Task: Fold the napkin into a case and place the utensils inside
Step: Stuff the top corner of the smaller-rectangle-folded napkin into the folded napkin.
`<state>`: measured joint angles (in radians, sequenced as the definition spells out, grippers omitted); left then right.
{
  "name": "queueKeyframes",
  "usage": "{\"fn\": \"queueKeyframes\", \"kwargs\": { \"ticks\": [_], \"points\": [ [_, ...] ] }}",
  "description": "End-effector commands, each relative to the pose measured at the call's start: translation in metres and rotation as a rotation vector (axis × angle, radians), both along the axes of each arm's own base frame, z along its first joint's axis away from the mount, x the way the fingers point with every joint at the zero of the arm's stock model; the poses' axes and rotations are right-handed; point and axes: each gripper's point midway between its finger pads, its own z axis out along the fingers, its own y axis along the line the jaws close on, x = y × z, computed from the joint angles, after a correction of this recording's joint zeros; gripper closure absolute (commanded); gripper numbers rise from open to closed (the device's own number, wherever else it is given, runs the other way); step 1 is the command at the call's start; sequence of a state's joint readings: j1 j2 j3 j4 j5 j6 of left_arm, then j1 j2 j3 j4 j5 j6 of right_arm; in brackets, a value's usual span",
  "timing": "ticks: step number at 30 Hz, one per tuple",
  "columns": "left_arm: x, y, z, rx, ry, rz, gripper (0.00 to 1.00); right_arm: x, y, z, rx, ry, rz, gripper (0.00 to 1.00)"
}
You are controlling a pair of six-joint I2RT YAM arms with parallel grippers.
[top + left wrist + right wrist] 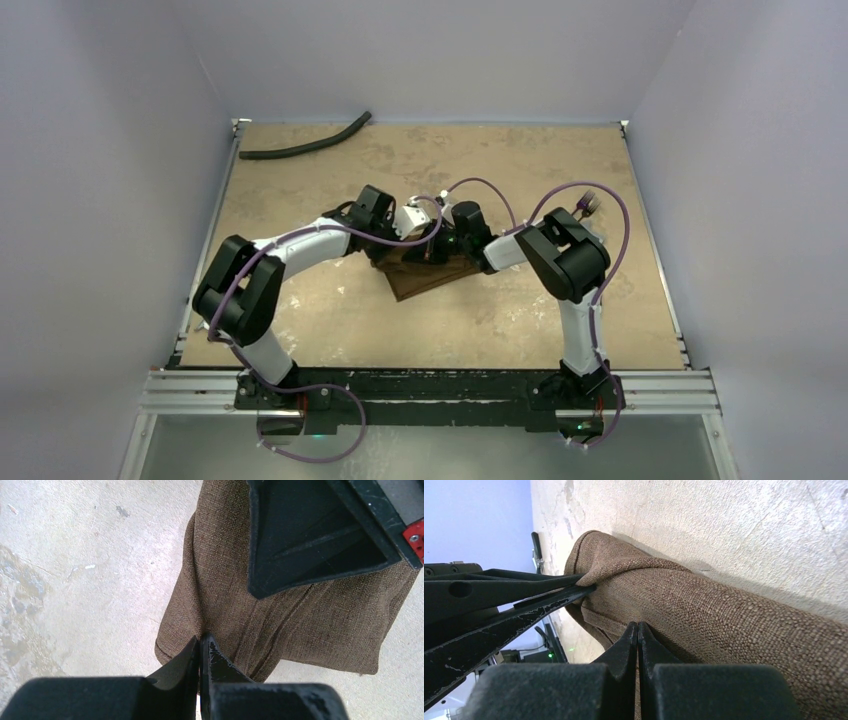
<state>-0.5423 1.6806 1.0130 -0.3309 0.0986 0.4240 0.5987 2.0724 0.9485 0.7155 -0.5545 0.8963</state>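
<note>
The brown napkin (432, 276) lies folded in a bundle at the table's middle, under both wrists. My left gripper (201, 641) is shut and pinches a fold at the napkin's (320, 615) left end. The right wrist view shows the left gripper's fingers (524, 597) clamped on a raised corner of the cloth. My right gripper (638, 626) is shut on top of the napkin, with no cloth between its jaws. The right gripper's body (320, 530) hangs over the cloth in the left wrist view. The two grippers meet over the napkin (440, 245). Utensils lie at the table's right, behind the right arm.
A long black curved hose (305, 146) lies at the table's back left. Grey walls close in the table on three sides. Purple cables (600, 215) loop above the right arm. The tan tabletop (330, 320) is stained.
</note>
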Motion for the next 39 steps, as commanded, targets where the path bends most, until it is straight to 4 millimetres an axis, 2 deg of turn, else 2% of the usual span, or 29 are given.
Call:
{"fn": "queueKeyframes", "kwargs": {
  "ticks": [1,5,8,15,17,20,22,25,28,31,36,39],
  "points": [
    [-0.004,-0.002,0.008,-0.006,-0.014,-0.028,1.0,-0.002,-0.008,-0.017,-0.06,0.036,-0.041,1.0],
    [-0.018,-0.002,-0.007,0.02,0.022,-0.072,1.0,-0.002,-0.008,-0.015,-0.059,0.034,-0.058,1.0],
    [-0.029,0.001,-0.02,0.084,0.014,-0.119,1.0,-0.001,-0.006,-0.005,-0.042,0.023,-0.05,1.0],
    [-0.028,0.012,-0.041,0.199,-0.05,-0.14,1.0,-0.003,0.005,0.046,0.029,-0.039,0.034,1.0],
    [-0.026,0.015,-0.045,0.216,-0.052,-0.129,1.0,0.0,0.004,0.053,0.031,-0.055,0.042,0.95],
    [-0.025,0.014,-0.045,0.213,-0.051,-0.117,1.0,0.008,-0.002,0.06,0.039,-0.071,0.042,0.86],
    [-0.024,0.012,-0.042,0.2,-0.055,-0.113,0.99,0.015,-0.002,0.062,0.044,-0.079,0.034,0.85],
    [-0.023,0.009,-0.037,0.189,-0.055,-0.113,0.86,0.028,0.006,0.065,0.072,-0.082,0.044,0.85],
    [-0.023,0.007,-0.031,0.173,-0.062,-0.116,0.84,0.039,0.016,0.063,0.11,-0.071,0.046,0.87],
    [-0.026,0.007,-0.031,0.16,-0.054,-0.122,0.82,0.044,0.021,0.053,0.135,-0.034,0.044,0.9],
    [-0.024,0.011,-0.03,0.153,-0.061,-0.125,0.81,0.044,0.006,0.009,0.08,0.038,-0.008,0.93],
    [-0.019,0.013,-0.027,0.154,-0.065,-0.131,0.81,0.045,-0.006,-0.01,0.049,0.062,-0.04,0.93]
  ]
}}
